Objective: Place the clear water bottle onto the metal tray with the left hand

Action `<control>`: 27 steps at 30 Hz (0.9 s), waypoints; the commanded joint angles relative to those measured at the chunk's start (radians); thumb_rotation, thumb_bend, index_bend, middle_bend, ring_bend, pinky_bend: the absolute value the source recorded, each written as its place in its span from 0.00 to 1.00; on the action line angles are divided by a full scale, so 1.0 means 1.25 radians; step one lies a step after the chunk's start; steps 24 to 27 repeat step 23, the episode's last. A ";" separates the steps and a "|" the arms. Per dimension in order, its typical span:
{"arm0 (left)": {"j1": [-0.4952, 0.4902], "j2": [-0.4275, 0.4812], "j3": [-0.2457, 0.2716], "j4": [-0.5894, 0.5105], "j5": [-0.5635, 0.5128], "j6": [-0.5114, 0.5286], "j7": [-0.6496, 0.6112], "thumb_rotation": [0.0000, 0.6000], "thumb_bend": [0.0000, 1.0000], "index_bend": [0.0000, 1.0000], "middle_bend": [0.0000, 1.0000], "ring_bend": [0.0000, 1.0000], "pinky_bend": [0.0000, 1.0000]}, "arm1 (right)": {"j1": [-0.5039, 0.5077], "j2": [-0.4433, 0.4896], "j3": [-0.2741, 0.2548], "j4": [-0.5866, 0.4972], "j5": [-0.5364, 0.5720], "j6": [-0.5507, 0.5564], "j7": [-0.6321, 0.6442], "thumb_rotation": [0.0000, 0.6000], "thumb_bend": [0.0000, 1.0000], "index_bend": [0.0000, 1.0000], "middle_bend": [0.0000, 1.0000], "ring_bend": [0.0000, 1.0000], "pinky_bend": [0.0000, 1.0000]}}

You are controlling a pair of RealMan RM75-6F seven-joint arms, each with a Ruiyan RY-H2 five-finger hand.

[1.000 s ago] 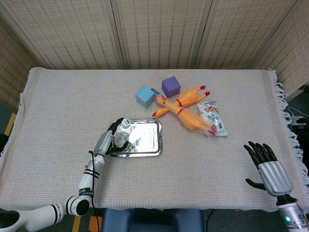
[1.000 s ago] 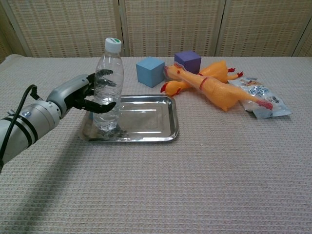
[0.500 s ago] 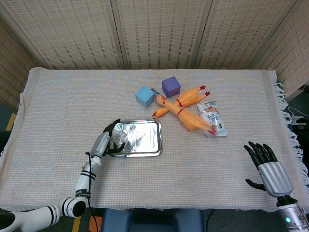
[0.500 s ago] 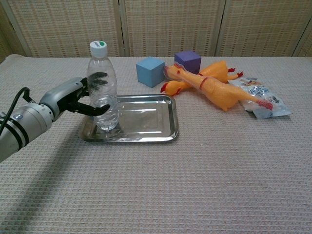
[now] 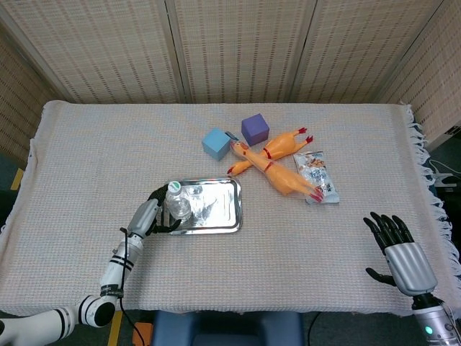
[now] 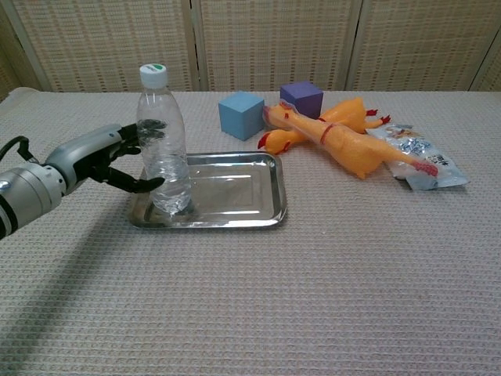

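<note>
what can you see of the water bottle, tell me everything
The water bottle is clear ribbed plastic with a white cap that has a green spot on top. It looks mostly full. It stands upright at the left end of the metal tray, its base on the tray floor. The left hand is beside it, fingers curved around its middle on the left side; whether they touch it or have just let go cannot be told.

No text, brand, number or sign can be read in either view. The snack packet (image 6: 419, 160), lying just beside the rubber chickens (image 6: 337, 139) on the side away from the metal tray (image 6: 235, 215), carries print too small and blurred to make out. The clear water bottle (image 6: 162, 145) standing on that tray shows no legible label.
</note>
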 commanded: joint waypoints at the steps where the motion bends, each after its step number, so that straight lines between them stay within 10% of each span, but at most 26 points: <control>1: 0.020 0.042 0.024 -0.007 0.032 0.020 0.009 1.00 0.32 0.00 0.00 0.00 0.00 | 0.001 0.000 -0.001 0.000 -0.001 -0.002 -0.001 1.00 0.03 0.00 0.00 0.00 0.00; 15: 0.291 0.211 0.224 0.097 0.267 0.446 0.155 1.00 0.34 0.00 0.00 0.00 0.00 | -0.002 -0.009 -0.005 0.000 -0.013 0.003 -0.017 1.00 0.03 0.00 0.00 0.00 0.00; 27: 0.319 0.252 0.220 0.048 0.218 0.403 0.237 1.00 0.34 0.00 0.00 0.00 0.00 | -0.001 -0.018 -0.010 -0.001 -0.023 0.001 -0.040 1.00 0.03 0.00 0.00 0.00 0.00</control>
